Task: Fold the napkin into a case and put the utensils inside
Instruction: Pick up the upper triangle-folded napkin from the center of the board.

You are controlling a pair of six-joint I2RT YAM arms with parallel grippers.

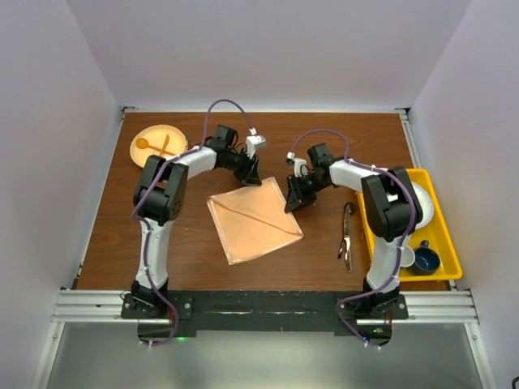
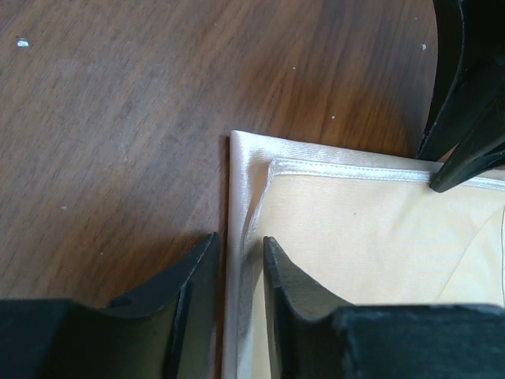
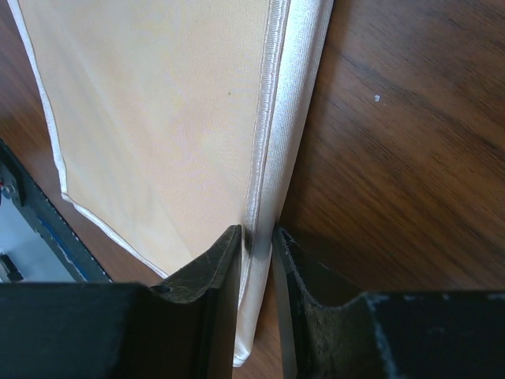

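Left gripper with a finger each side of the napkin at its far corner, grip unclear, right gripper astride its folded right edge, cloth flat on the table.

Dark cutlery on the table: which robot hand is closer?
Right. The right gripper straddles the napkin edge nearest the dark cutlery; the left gripper is across the napkin, farther off.

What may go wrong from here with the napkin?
1. The left end effector straddles only the thin hem of the napkin; the shiny cloth may slip out when lifted.
2. The right end effector straddles a layered edge; it may catch one layer only, so the fold opens.
3. The utensils lie near the napkin's right side; dragged cloth might push them.
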